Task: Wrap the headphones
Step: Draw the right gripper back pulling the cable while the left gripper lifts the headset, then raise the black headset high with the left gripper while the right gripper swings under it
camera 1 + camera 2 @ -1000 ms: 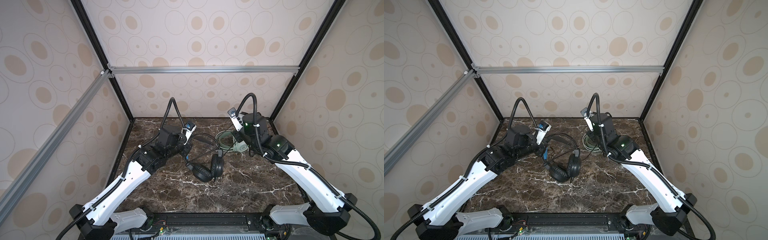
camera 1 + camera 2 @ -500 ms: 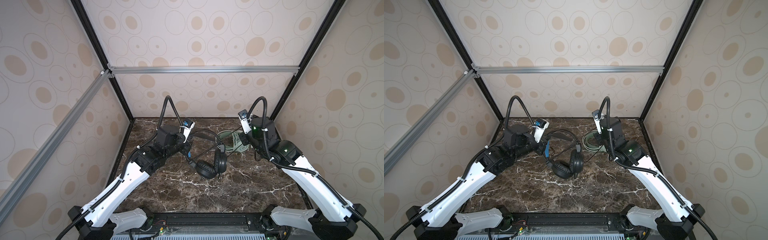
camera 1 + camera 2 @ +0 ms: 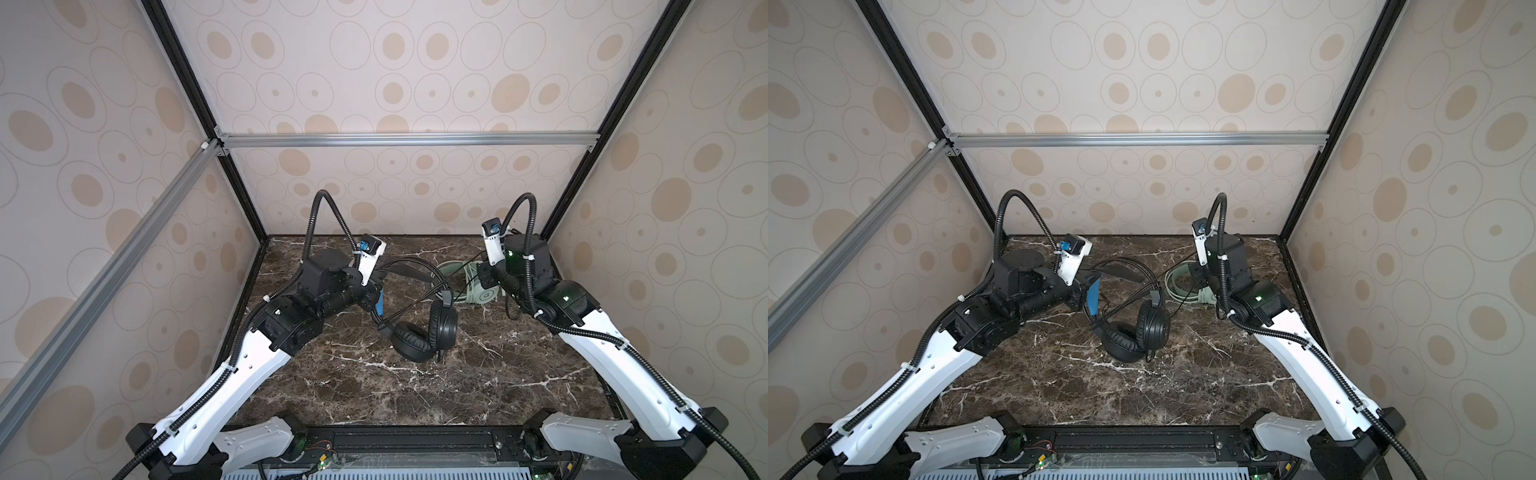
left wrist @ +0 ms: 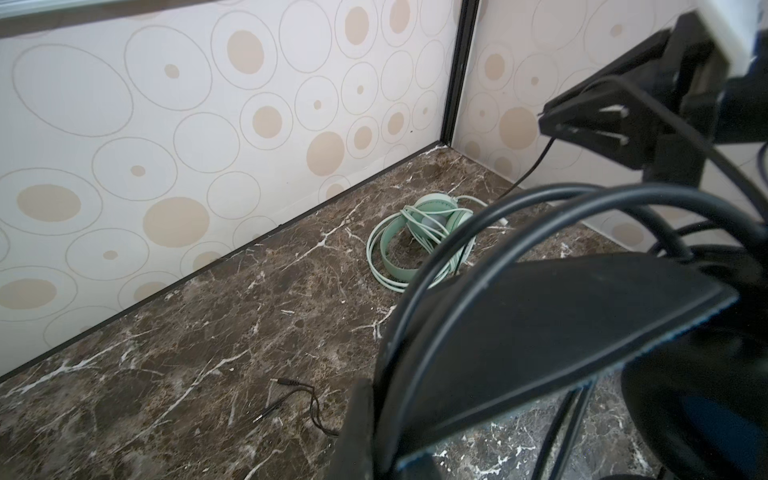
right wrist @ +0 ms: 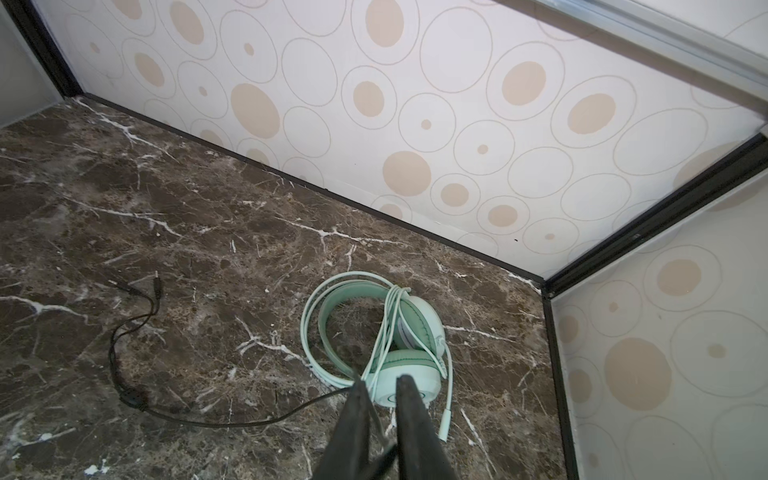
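Pulling my right gripper [image 5: 380, 379] toward 3 o'clock, barely parted, hold on cord [image 5: 249, 423] unclear; left gripper [image 3: 376, 296] is clamping black headphones [image 3: 411, 343], cups toward 5 o'clock.

One mint-green headset [image 5: 417, 328], one black headset [image 3: 444, 324], two robot arms [image 3: 232, 374]

A black headset [image 3: 424, 332] with a blue inner headband hangs with its ear cups above mid-worktop [image 3: 415, 399], headband tilted up to the left. Its thin black cord [image 5: 232, 424] runs to the right gripper, only its plug end loose. A mint-green headset [image 5: 409, 378] lies flat near the back right corner, with its pale cord [image 5: 388, 320] looped around it.
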You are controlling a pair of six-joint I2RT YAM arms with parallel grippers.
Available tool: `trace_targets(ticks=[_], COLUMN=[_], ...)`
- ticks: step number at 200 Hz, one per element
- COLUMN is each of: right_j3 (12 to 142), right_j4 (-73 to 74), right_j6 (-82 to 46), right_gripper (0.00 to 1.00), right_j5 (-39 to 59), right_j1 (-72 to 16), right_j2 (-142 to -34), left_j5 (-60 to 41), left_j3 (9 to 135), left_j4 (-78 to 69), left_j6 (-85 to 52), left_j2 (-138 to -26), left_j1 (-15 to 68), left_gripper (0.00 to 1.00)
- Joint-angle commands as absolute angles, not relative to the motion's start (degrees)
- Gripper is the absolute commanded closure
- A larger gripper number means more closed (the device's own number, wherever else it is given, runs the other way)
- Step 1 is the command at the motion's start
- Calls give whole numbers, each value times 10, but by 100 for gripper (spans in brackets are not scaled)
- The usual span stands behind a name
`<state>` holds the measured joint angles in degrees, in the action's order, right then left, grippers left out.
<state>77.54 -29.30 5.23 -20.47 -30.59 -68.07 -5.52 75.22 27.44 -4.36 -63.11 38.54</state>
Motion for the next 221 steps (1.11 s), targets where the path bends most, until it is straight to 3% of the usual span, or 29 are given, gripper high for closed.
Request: trace_targets(ticks=[1, 143, 221], right_j3=[763, 729, 735], right_j4=[-251, -133, -27], right_j6=[32, -31, -86], right_gripper=[82, 79, 78], right_j5=[-167, -26, 70], right_j1=[-299, -268, -268], right_j2=[-659, -667, -720], left_j5=[-83, -170, -163], left_j3=[765, 795, 833], left_j4=[210, 96, 24], left_j6=[-83, -160, -208], left_j2=[-610, -612, -625], left_j1=[381, 381, 381], left_gripper=[100, 100, 100])
